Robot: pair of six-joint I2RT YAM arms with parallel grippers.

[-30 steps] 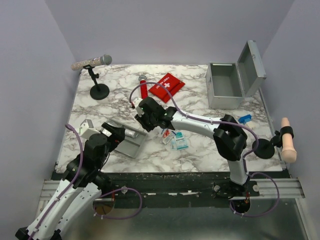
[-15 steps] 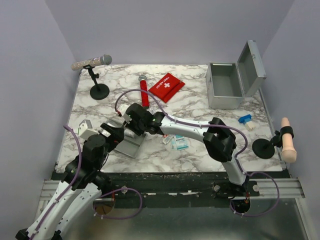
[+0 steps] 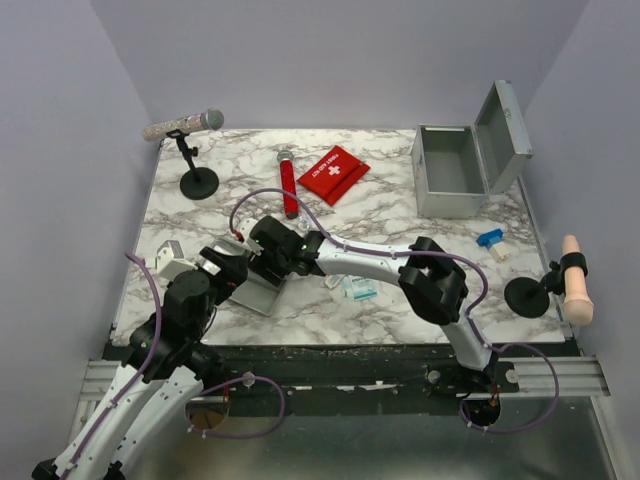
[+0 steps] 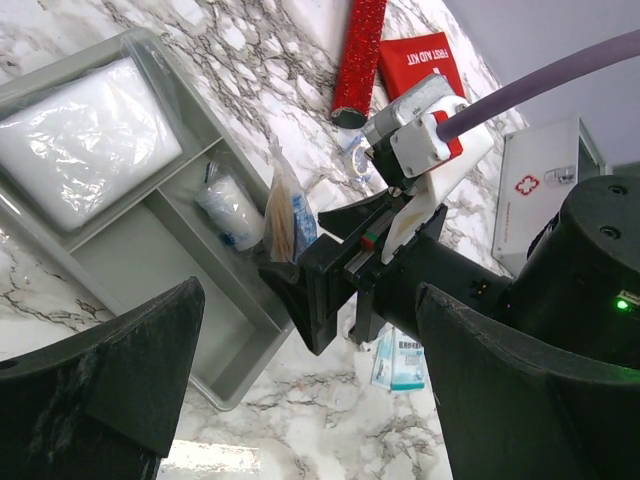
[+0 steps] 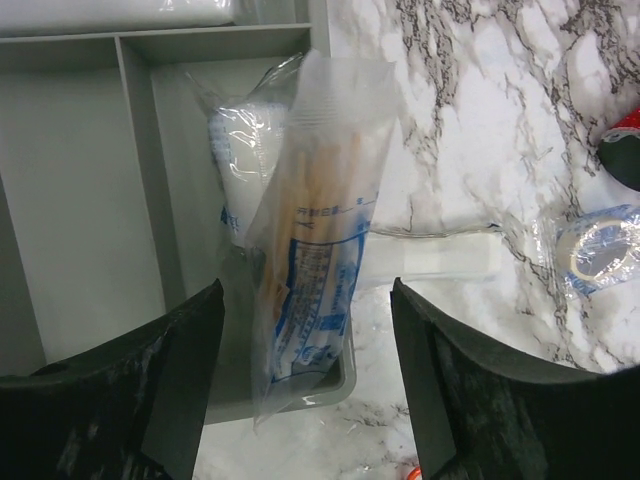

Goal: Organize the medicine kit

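Both grippers gape wide: our left gripper holds nothing beside the tray, and our right gripper straddles an unpinched clear packet leaning over the tray wall. We should lift straight up, clear of the plastic. The medicine kit sits lid-open, far right.

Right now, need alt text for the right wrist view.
The open right claw straddles a clear plastic packet with blue print at the edge of a grey divided tray. A wrapped white roll sits in the tray compartment beside the packet. On the marble table to the right lie a flat white strip and a wrapped roll of tape.
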